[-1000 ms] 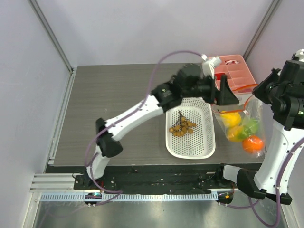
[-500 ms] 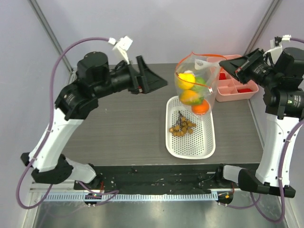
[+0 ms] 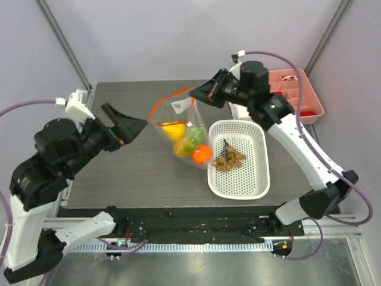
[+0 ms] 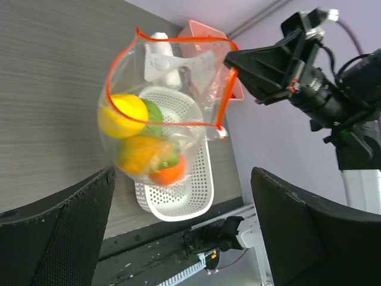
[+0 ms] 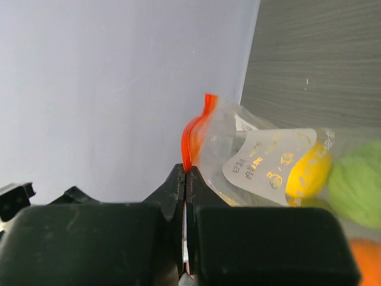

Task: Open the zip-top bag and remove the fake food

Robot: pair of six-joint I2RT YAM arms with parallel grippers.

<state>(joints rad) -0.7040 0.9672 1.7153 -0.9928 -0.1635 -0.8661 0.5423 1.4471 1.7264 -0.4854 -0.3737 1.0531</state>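
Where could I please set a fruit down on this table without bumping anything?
The widest bare patch is the near-left area of the table, bordered by the left end effector, the zip-top bag and the near edge. The far-left strip behind the bag is free. The right is crowded: white basket, pink tray, and the right end effector pinching the bag's mouth.

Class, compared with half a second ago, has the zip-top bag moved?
Yes. The zip-top bag has swung left: it hung over the far end of the white basket, and now hangs left of it, held by the right gripper.
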